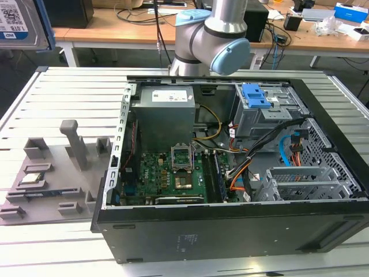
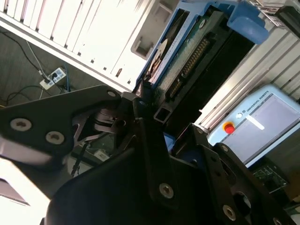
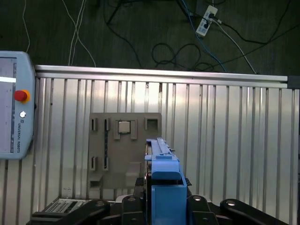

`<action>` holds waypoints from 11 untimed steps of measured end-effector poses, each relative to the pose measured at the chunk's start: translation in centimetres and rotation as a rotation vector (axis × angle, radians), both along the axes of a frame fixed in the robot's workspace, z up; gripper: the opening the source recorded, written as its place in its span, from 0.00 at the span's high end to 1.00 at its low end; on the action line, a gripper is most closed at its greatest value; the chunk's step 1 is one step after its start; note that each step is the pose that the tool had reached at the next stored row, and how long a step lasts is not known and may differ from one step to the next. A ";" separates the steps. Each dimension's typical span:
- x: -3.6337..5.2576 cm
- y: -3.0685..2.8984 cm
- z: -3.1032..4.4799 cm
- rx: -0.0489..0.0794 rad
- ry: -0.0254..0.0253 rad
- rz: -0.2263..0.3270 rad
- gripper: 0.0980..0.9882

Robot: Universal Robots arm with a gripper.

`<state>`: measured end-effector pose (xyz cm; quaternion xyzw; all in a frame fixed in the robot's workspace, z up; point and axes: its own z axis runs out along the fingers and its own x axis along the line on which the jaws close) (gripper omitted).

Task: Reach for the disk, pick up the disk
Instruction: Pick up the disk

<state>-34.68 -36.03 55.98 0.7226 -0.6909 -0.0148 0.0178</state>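
The disk [image 1: 16, 22] shows at the top corner on the exterior view's left, well above the table, with its blue-and-white label and a blue side rail facing the camera. In the first wrist view the disk [image 3: 161, 183] stands edge-on, blue rail outward, and my gripper [image 3: 161, 206] is shut on it, with a black finger [image 3: 127, 204] on either side. In the second wrist view the disk [image 2: 192, 58] shows its circuit-board face and connector, clamped at one end by my gripper [image 2: 152, 105]. It hangs high over the slatted table [image 3: 225, 140].
An open computer case [image 1: 230, 231] lies on the table, holding a grey drive cage with a blue latch [image 1: 256, 95]. A grey fixture tray [image 1: 52, 173] sits on the exterior view's left. A teach pendant [image 3: 14, 105] rests at the table's edge. Cables lie on the floor.
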 end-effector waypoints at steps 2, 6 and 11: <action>0.77 0.03 0.00 -0.001 0.0000 0.000 0.70; 2.15 0.07 0.00 -0.002 0.0000 0.000 0.70; 4.32 0.13 0.00 -0.003 0.0000 0.000 0.70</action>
